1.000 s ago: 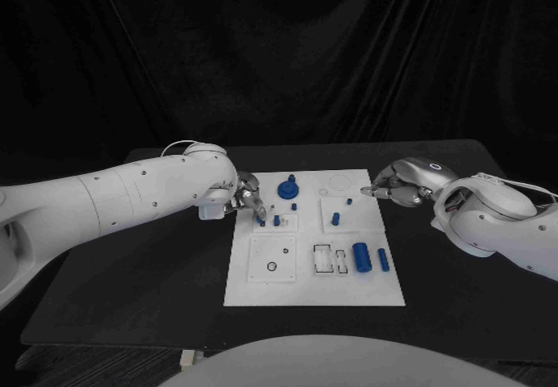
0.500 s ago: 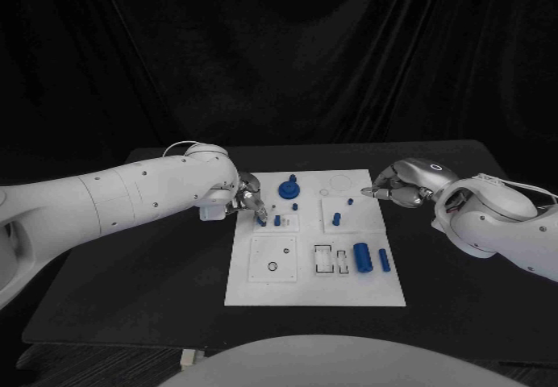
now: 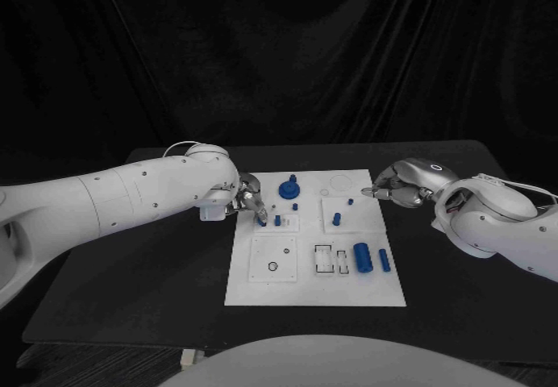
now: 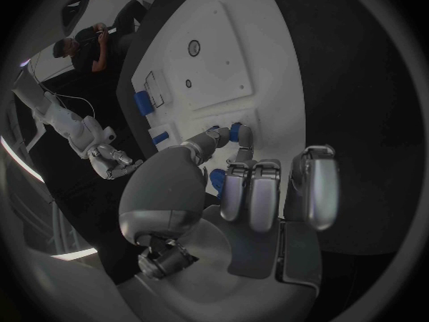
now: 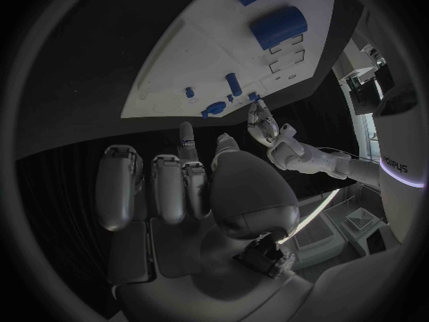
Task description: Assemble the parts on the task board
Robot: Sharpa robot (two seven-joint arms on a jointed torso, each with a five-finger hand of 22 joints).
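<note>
**Left hand works a small peg at task board's upper-left corner**

Fingertips [image 4: 239,147] of the left hand [image 3: 247,199] close around a small blue peg [image 3: 276,219] standing in the board's upper-left block, thumb on one side & a finger on the other, per the left wrist view; the other fingers lie curled in against the palm. Whether the peg is truly gripped or just touched cannot be told from the head view. Right hand [image 3: 397,185] hovers just off the white task board's [image 3: 314,294] far right edge, fingers curled narrow w/ nothing in them. On the board: a round blue knob part [image 3: 287,190] stands near the far edge, just beside the left hand; a short blue pin [image 3: 336,218] & a smaller blue stud [image 3: 349,201] stand in the upper-right area; a fat blue cylinder [image 3: 363,257] and a slimmer blue bar [image 3: 384,259] lie side by side near the right edge, next to rectangular slots [image 3: 331,258]. A small dark ring [image 3: 272,267] lies on the lower-left plate. Board rests mid-table on the black table [image 3: 139,274].
</note>
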